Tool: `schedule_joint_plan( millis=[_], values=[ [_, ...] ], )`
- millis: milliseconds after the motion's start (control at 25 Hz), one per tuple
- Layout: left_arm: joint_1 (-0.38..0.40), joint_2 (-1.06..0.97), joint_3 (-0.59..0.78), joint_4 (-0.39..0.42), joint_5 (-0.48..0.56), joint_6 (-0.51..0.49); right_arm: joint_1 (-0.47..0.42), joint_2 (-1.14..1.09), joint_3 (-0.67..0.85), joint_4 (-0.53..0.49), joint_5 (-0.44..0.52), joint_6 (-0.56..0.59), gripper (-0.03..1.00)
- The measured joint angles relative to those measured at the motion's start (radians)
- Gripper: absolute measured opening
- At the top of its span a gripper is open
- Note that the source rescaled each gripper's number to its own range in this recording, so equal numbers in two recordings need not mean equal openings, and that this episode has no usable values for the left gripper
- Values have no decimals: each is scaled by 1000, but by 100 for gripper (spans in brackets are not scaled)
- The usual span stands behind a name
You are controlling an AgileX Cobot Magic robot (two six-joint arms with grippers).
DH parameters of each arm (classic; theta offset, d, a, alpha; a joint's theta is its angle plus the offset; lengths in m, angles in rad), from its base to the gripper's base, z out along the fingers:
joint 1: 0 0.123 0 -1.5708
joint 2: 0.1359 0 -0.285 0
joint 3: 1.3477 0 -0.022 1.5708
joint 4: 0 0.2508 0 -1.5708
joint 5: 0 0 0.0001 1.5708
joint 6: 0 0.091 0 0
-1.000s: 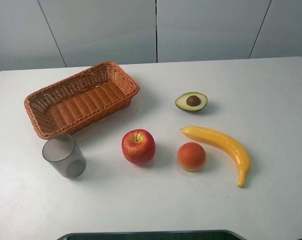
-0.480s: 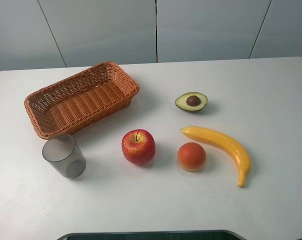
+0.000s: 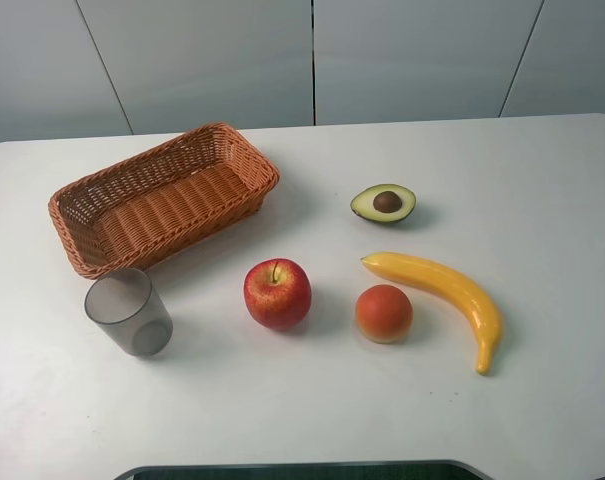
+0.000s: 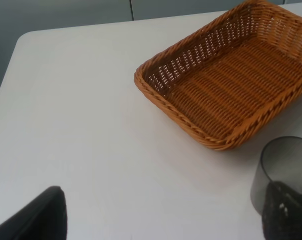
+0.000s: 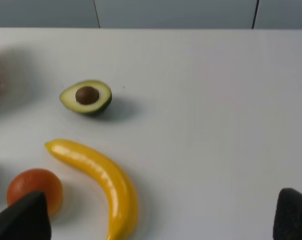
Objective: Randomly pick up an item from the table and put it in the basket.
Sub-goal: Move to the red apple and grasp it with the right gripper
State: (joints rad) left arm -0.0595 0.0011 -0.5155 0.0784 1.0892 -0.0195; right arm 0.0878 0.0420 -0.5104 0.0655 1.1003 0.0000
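From the high camera we see no arm or gripper. The apple point(image 3: 277, 293) sits upright on the white table point(image 3: 542, 200), stem dimple up, touching nothing. The wicker basket point(image 3: 172, 205) lies behind it and to the left, well apart from it, with nothing inside. A grey translucent cup point(image 3: 128, 312) stands just in front of the basket's near corner, left of the apple. To the apple's right sits a smaller orange-red fruit point(image 3: 383, 313), near it but not touching. A banana point(image 3: 442, 290) curves just beside that fruit on its far right side, and a halved avocado point(image 3: 383, 203) lies pit up behind them.

In the left wrist view, the left gripper point(image 4: 163, 215) is spread wide: its two dark fingers point(image 4: 43, 215) show only at the frame's opposite corners, with bare tabletop between them. It holds and touches nothing. The basket fills the space ahead of it, and the cup stands close by one fingertip; we cannot tell whether they touch. The apple is out of this view.

In the right wrist view, the right gripper point(image 5: 158, 216) is likewise parted wide and grips nothing. One fingertip overlaps the orange-red fruit in the picture; we cannot tell if there is contact. The banana and the avocado lie ahead of it.
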Motion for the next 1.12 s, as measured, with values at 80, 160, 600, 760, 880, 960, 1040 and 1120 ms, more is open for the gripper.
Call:
schedule_joint_plan(
  millis=[80, 160, 600, 760, 880, 960, 1040, 1120],
  values=[
    [0, 0, 0, 0, 0, 0, 0, 63, 0, 13, -7, 0, 80],
    [0, 0, 0, 0, 0, 0, 0, 134, -11, 25, -22, 0, 80],
    [0, 0, 0, 0, 0, 0, 53, 659, -184, 105, -45, -255, 80],
    [0, 0, 0, 0, 0, 0, 186, 846, -238, 100, -60, -269, 90],
    [0, 0, 0, 0, 0, 0, 286, 973, -285, 88, -91, -271, 98],
    [0, 0, 0, 0, 0, -2, 350, 1064, -319, 81, -120, -280, 99],
    [0, 0, 0, 0, 0, -2, 398, 1145, -361, 77, -138, -301, 99],
    [0, 0, 0, 0, 0, -2, 440, 1224, -409, 77, -143, -328, 99]
  ],
)
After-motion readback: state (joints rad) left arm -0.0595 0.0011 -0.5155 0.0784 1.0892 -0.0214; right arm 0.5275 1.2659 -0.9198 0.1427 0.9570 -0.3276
